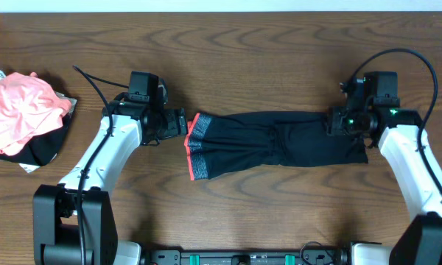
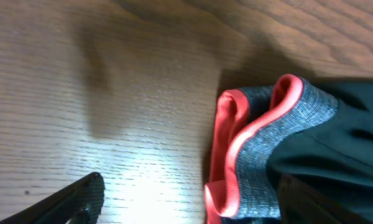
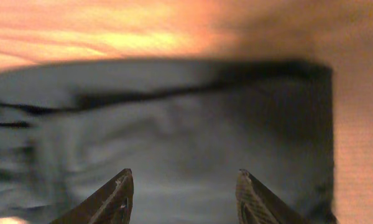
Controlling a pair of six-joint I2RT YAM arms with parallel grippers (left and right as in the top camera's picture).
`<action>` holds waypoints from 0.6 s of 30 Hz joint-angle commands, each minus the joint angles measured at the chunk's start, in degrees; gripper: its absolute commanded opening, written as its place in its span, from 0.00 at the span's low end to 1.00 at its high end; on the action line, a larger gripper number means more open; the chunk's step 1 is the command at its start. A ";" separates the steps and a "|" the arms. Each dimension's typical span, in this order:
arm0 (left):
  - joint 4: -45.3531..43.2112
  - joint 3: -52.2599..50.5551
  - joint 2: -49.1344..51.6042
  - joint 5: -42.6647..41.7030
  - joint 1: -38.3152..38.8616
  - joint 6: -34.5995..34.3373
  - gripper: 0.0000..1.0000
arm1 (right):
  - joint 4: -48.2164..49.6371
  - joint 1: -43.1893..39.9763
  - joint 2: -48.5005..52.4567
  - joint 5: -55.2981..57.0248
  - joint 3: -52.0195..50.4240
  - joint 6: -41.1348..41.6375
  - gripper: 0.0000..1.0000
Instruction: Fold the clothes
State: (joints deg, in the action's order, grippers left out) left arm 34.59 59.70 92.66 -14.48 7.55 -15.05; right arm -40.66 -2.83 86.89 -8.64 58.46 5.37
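Note:
The clothes (image 1: 272, 143) are black leggings lying folded across the middle of the wooden table. Their grey waistband (image 1: 197, 147), edged in coral-red, points left. My left gripper (image 1: 181, 125) sits at the waistband's upper left corner and is open. In the left wrist view the waistband (image 2: 298, 124) curls up, one finger (image 2: 81, 196) rests over bare wood, and the other is a dark shape over the black fabric. My right gripper (image 1: 330, 122) hovers over the right end of the leggings. Its fingertips (image 3: 121, 183) stand apart above the black fabric (image 3: 174, 112), gripping nothing.
A heap of other garments (image 1: 18, 114), pink on top of black and white, lies at the table's far left edge. Bare wood (image 1: 280, 59) stretches behind and in front of the leggings.

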 commanded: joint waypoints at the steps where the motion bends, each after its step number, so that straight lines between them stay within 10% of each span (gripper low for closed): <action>1: 0.28 0.20 -0.70 -4.57 -0.09 -0.09 0.92 | -0.61 -1.51 4.55 6.32 -1.49 1.31 0.51; 18: 0.96 0.15 8.15 -19.85 -0.09 -0.31 0.98 | 1.29 -2.03 16.37 6.27 -1.51 1.42 0.50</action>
State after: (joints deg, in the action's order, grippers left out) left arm 34.54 59.70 99.09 -30.37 7.55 -15.25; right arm -39.20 -4.43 101.19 -3.16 57.49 5.91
